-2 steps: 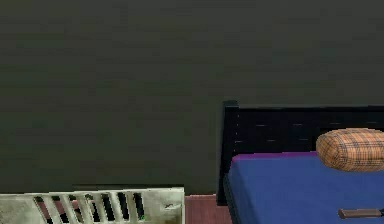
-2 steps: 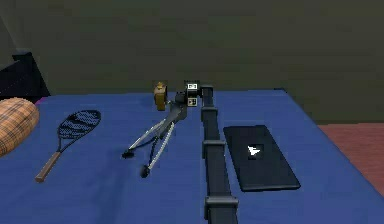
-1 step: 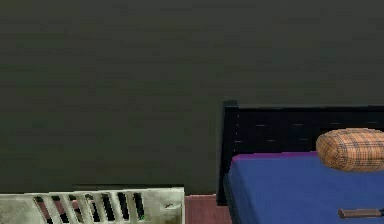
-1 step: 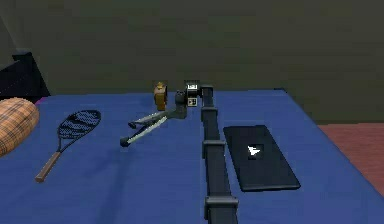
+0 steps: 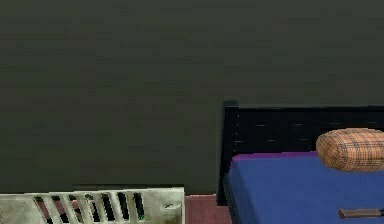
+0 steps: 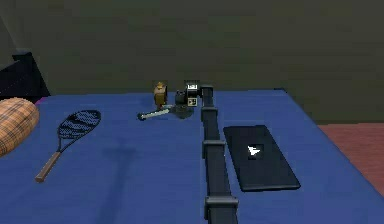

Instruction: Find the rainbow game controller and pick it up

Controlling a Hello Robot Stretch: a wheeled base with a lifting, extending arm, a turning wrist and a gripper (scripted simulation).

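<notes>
Gripper [image 6: 174, 106] over the bed [image 6: 120, 190]; small greyish thing [image 6: 150, 115], its own finger, points toward arm side view's left, long axis slanted. Holding anything: can't tell.

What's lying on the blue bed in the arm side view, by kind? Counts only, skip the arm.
Racket: 1
Plaid pillow: 1
Dark flat slab: 1
Small brownish thing: 1
Total: 4
</notes>
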